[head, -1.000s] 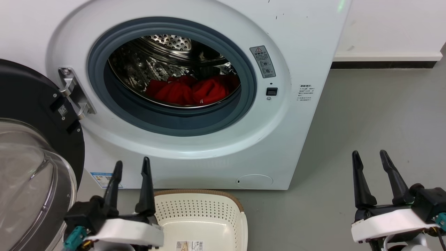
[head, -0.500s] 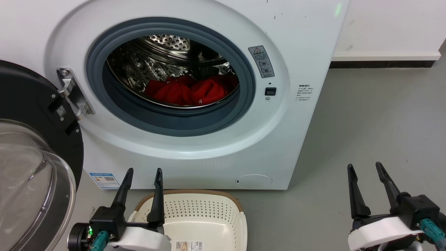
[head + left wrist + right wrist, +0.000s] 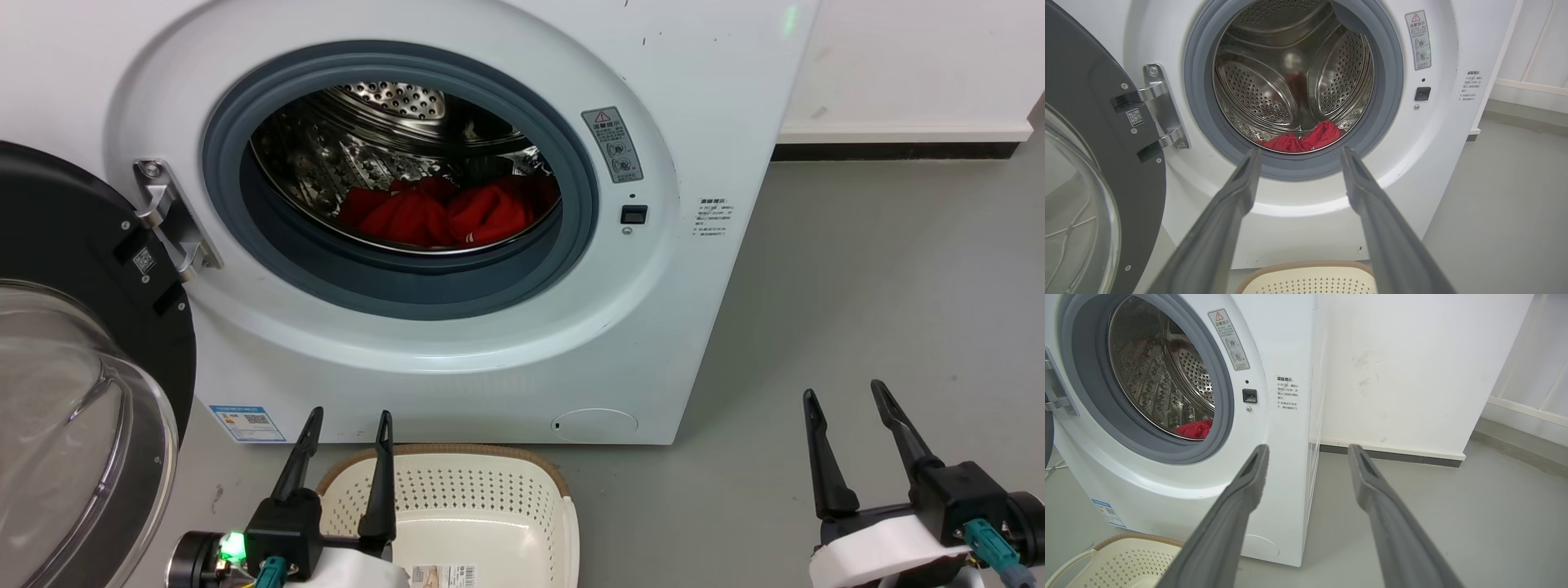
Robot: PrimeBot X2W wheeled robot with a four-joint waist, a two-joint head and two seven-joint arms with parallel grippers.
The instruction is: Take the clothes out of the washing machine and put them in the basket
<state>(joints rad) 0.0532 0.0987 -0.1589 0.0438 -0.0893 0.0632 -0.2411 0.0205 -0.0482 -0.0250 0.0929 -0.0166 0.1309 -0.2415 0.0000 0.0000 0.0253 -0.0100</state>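
Left tool [image 3: 349, 413] and right tool [image 3: 843, 389] have dropped back from the washing machine [image 3: 457, 359], both spread and empty; clothes [image 3: 445, 214] sit low in its drum [image 3: 326, 163], so best reach in level, clearing its grey seal [image 3: 424, 287].

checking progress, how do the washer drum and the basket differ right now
The drum is shiny perforated steel and holds the red clothes; the basket is cream plastic with a brown rim, and its visible part holds no clothes. The drum opens forward, the basket upward. Both have perforated walls.
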